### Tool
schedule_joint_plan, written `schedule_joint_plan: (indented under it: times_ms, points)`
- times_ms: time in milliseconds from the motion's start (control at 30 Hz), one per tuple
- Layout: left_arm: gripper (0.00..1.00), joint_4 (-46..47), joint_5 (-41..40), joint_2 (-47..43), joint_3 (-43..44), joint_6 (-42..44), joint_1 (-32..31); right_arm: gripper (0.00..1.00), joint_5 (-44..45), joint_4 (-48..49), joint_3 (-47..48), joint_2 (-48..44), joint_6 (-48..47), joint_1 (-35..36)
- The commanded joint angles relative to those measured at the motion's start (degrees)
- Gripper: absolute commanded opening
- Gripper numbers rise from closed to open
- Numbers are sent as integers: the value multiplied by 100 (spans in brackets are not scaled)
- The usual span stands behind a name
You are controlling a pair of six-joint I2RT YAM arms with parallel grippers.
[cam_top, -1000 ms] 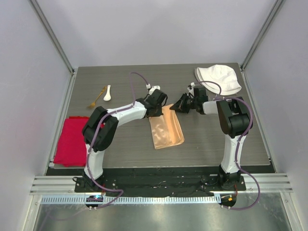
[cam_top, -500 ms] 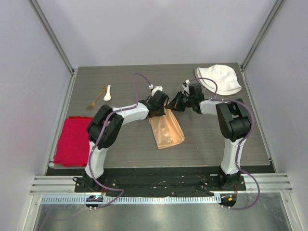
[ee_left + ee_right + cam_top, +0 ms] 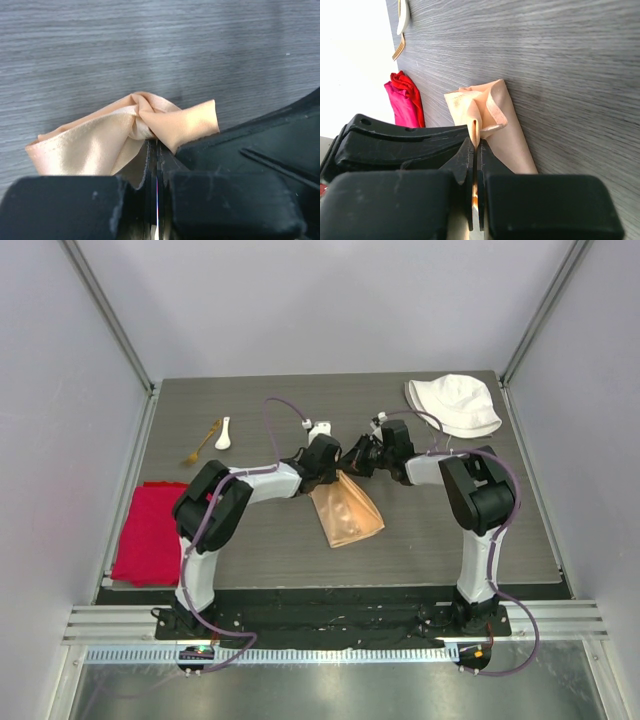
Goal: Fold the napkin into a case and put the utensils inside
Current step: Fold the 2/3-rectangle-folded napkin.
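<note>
The napkin (image 3: pixel 348 512) is clamped tight by the left gripper (image 3: pixel 335 471) and right gripper (image 3: pixel 354 466); folding is unfinished; spoon (image 3: pixel 223 434) and fork (image 3: pixel 200 446), well left of both, are not inserted.

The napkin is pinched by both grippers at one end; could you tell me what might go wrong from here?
1. The left gripper and right gripper sit nearly touching, so they might collide.
2. The napkin is bunched at the pinch; its sheen suggests it could slip or fold crooked.

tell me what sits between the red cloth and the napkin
The left arm's dark elbow stands between the red cloth and the napkin, seen in the top view.
</note>
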Motion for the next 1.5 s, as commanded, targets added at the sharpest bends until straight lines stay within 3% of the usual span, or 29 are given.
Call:
schedule_joint_plan:
  times_ms: [0, 433, 533, 633, 1000, 1300, 1467]
  points:
    - [0, -231, 339, -477, 30, -35, -62, 1, -3, 566, -30, -2, 235, 109]
    - [0, -2298, 15, -1330, 198, -492, -1, 1, 14, 214, 92, -90, -29, 65]
    - [0, -2019, -221, -1532, -563, -571, 8, 1, 41, 188, 93, -108, -3, 65]
    - [0, -947, -206, -1788, -1338, -536, 25, 1, 93, 214, 49, -125, 15, 118]
    - [0, -154, -3, -1225, -1587, -545, 8, 3, 549, -146, 66, -476, -169, 363]
    - [0, -40, 76, -1225, -1692, -554, 17, 4, 946, -217, 31, -503, -231, 584]
    - [0, -66, 471, -1673, -1728, -571, 34, 6, 999, -717, 320, -600, -670, 557]
